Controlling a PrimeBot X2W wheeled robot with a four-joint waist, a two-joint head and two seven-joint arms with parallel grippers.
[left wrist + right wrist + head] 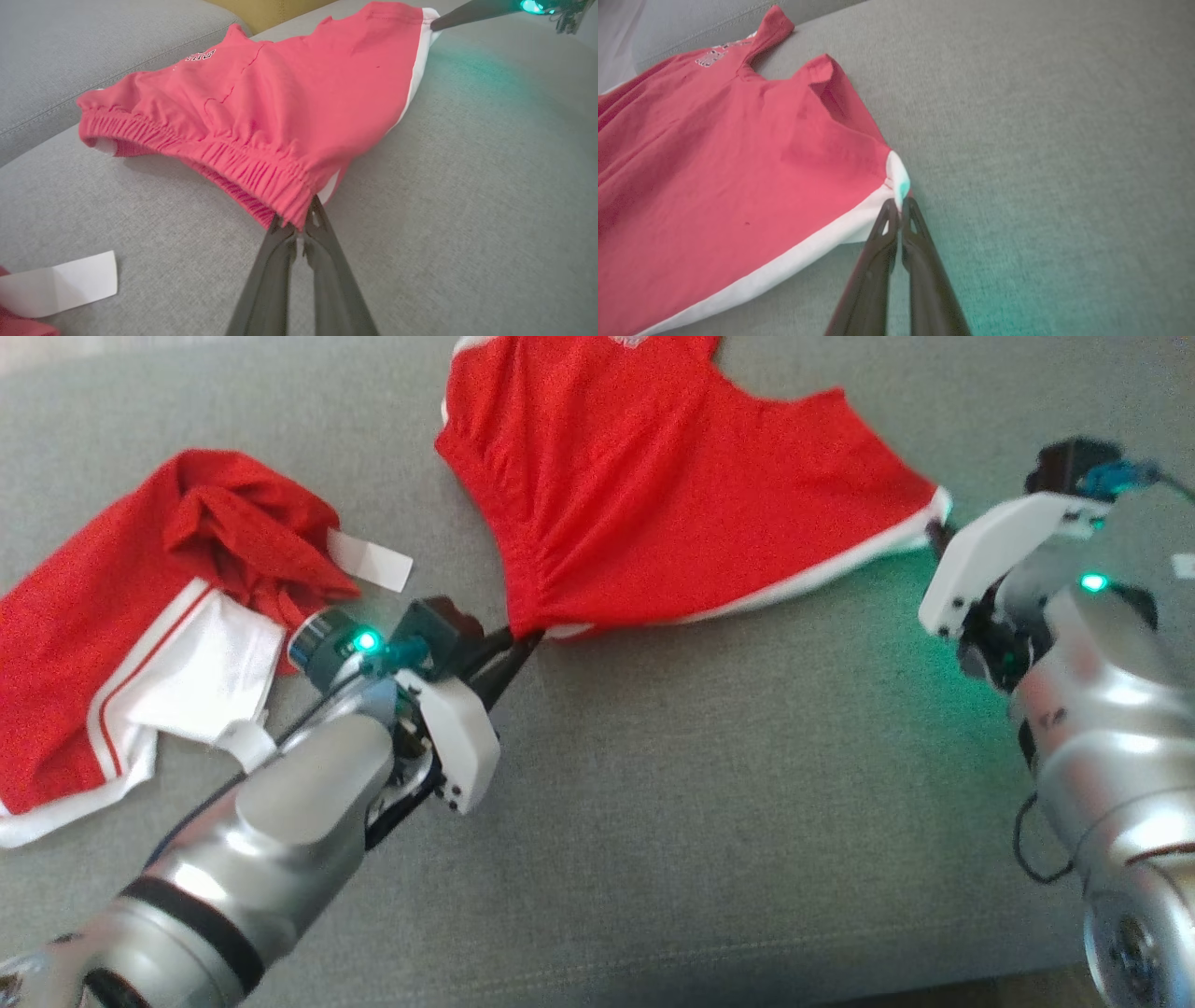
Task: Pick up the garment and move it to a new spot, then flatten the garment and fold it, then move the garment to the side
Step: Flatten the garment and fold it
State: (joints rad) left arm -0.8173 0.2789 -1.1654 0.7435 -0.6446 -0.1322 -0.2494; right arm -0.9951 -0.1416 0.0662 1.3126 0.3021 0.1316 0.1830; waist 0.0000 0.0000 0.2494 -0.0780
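Note:
The garment (644,485) is a pair of red shorts with white side trim, spread across the grey cushion at the top centre of the head view. My left gripper (530,640) is shut on its near corner, the gathered waistband end (285,186); the dark fingers (280,261) pinch the elastic in the left wrist view. My right gripper (936,534) is shut on the white-trimmed corner (896,175) at the garment's right end. The cloth is stretched between the two grips, with the far part of the garment (714,154) resting on the cushion.
A second red and white garment (159,616) lies crumpled at the left, with a white tag (369,560) sticking out toward my left gripper. The grey cushion (728,784) stretches open in front. The sofa's back cushion (70,51) rises behind the shorts.

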